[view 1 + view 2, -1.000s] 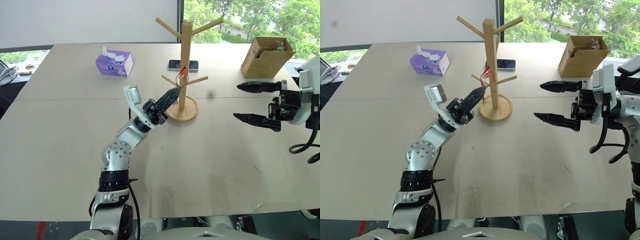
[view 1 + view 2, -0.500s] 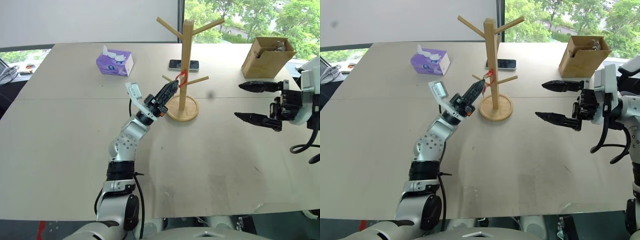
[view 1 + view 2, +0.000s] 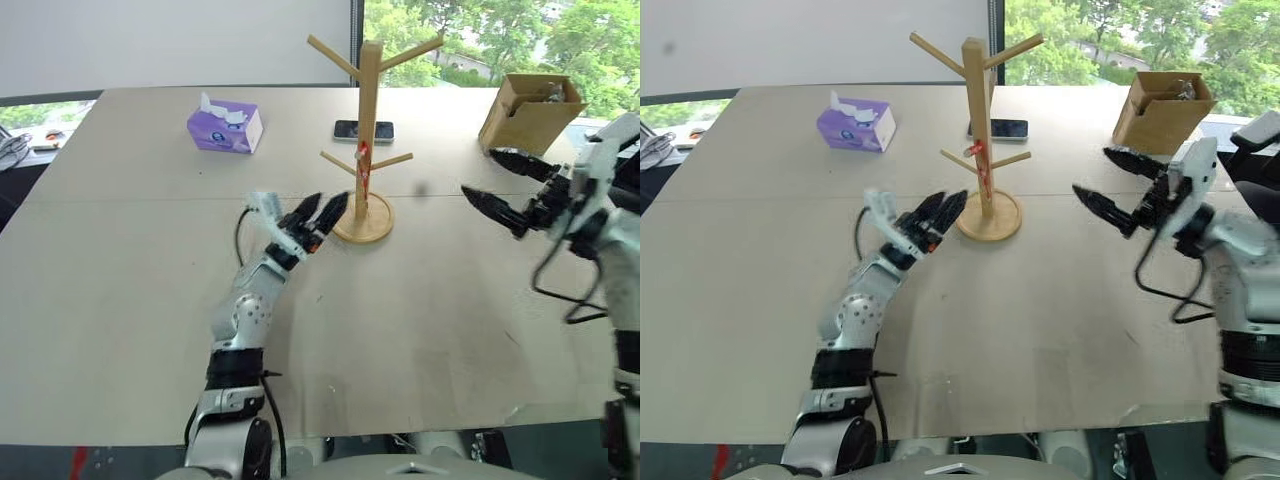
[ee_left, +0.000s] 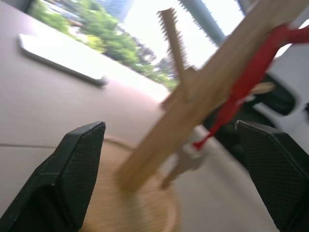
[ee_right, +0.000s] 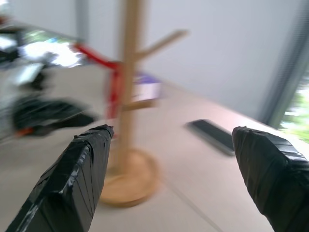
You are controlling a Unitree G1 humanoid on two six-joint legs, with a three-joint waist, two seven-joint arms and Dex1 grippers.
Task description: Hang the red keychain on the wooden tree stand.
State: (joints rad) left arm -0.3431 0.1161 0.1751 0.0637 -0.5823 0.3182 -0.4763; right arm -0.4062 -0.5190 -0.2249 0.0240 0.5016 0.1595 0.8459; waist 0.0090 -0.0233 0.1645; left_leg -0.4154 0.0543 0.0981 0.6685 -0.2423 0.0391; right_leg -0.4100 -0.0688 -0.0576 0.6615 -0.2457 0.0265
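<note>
Left wrist view is smeared: the tall light-wood tree stand [image 4: 193, 106] shows as a slanted pole cut off at the frame's edge, with the small red keychain loop [image 4: 244, 82] draped against it and a pale grey key piece dangling below, its shape hard to make out. The flat dark phone [image 4: 60, 60] beyond is a blur too. In the right wrist view the stand's upper pegs are cut off, and the shapes behind it are too smeared to name.

From the head views, the left gripper [image 3: 322, 212] has its two black fingers spread wide and empty, pointing at the stand's round disc base from just beside it without touching. The right gripper [image 3: 505, 187] is also splayed wide, empty, held above the pale wooden table [image 3: 120, 300] well to the stand's right.

The keychain [image 3: 362, 165] hangs on the stand [image 3: 368, 110] at the lower pair of pegs, close against the pole, its length dropping toward the base. It sits just above and slightly beyond the left fingertips, apart from them, and far from the right gripper.

Farther back on the table are a purple tissue box [image 3: 225, 128], the phone behind the stand, and an open brown cardboard box [image 3: 530, 112] whose contents I can't make out.
</note>
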